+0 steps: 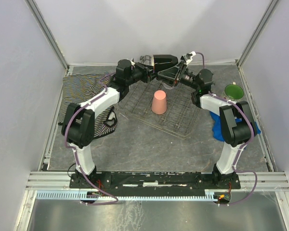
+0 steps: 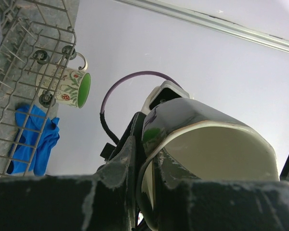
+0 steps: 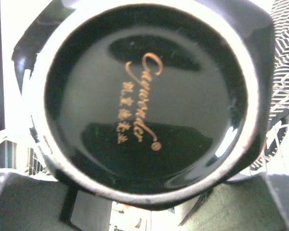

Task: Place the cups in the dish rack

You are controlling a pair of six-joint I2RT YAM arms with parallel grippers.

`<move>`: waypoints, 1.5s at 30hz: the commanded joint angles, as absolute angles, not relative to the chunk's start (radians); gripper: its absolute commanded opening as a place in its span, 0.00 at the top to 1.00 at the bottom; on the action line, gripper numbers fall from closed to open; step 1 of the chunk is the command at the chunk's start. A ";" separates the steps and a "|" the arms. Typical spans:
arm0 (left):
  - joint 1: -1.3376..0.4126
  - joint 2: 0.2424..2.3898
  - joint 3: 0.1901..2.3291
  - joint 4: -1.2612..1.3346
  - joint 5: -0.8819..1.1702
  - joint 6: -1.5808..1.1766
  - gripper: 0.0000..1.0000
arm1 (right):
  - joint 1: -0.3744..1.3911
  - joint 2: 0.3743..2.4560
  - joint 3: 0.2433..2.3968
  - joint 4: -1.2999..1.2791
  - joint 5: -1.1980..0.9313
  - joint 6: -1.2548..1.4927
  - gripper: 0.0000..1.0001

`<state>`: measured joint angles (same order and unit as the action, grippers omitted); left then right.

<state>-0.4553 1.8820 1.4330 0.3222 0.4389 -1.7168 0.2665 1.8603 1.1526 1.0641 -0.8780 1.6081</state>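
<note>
From up top I see the left tool and right tool meeting at the black mug over the dish rack's far side. Pink tumbler sits upside down in the rack. Floral mug is by the surface's right edge, just past a blue cloth. Striped cloth is at the far-left corner.

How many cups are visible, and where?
3. The pink tumbler stands upside down in the rack; the black mug is held above its far edge; the floral mug sits right of it. Others may be hidden.
</note>
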 commanded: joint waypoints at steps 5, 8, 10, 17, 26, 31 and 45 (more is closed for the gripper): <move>-0.515 1.815 1.473 0.449 0.463 -1.741 0.97 | 0.281 1.865 1.207 1.185 -0.844 1.627 0.49; -0.519 1.819 1.476 0.452 0.463 -1.742 0.97 | 0.280 1.863 1.202 1.186 -0.840 1.625 0.55; -0.520 1.819 1.473 0.453 0.462 -1.742 0.97 | 0.280 1.864 1.204 1.181 -0.844 1.623 0.58; -0.522 1.826 1.476 0.445 0.462 -1.732 0.97 | 0.283 1.864 1.207 1.154 -0.848 1.609 0.69; -0.543 1.849 1.511 0.418 0.465 -1.668 0.97 | 0.310 1.851 1.195 1.103 -0.791 1.628 0.95; -0.542 1.862 1.530 0.426 0.465 -1.635 0.97 | 0.311 1.808 1.183 0.995 -0.774 1.569 0.99; -0.529 1.885 1.548 0.394 0.462 -1.594 0.49 | 0.296 1.713 1.200 0.817 -0.793 1.398 0.99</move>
<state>-0.4904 1.9049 1.5082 0.3237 0.4175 -1.6772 0.2707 1.7657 1.1542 0.8402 -0.7990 1.4509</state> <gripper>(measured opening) 0.455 0.266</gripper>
